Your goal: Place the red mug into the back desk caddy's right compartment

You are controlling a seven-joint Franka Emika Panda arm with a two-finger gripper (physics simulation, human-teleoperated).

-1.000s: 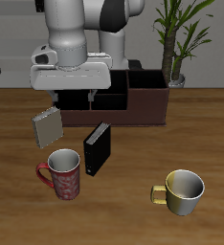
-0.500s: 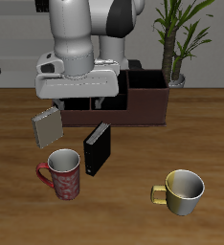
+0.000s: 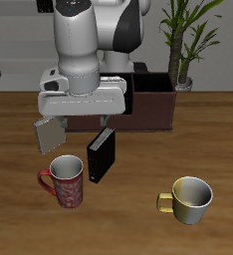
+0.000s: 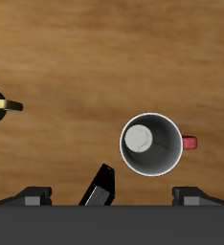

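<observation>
Wrist view shows the gripper (image 4: 112, 196) with fingers spread apart and empty, hanging off to one side of the red mug (image 4: 152, 144), which stands upright on the table (image 3: 128, 214) near its front edge. A small black book (image 3: 101, 154) stands just beside the mug. Farther back, seen only in the exterior view, sits the back desk caddy (image 3: 153, 103), its right compartment (image 3: 153, 88) open; bare wood lies between.

My exterior camera sits in front and above, tilted down at the table (image 3: 128, 224), far enough to take in the arm, the caddy (image 3: 153, 103) and a plant (image 3: 183, 40) at the back. My wrist camera looks straight down, much closer, showing only tabletop. Both views share the red mug (image 3: 65, 182) (image 4: 152, 144), the black book (image 3: 101, 154) (image 4: 100, 187) and the yellow mug (image 3: 187, 199), only its rim edge in the wrist view (image 4: 1, 103).
</observation>
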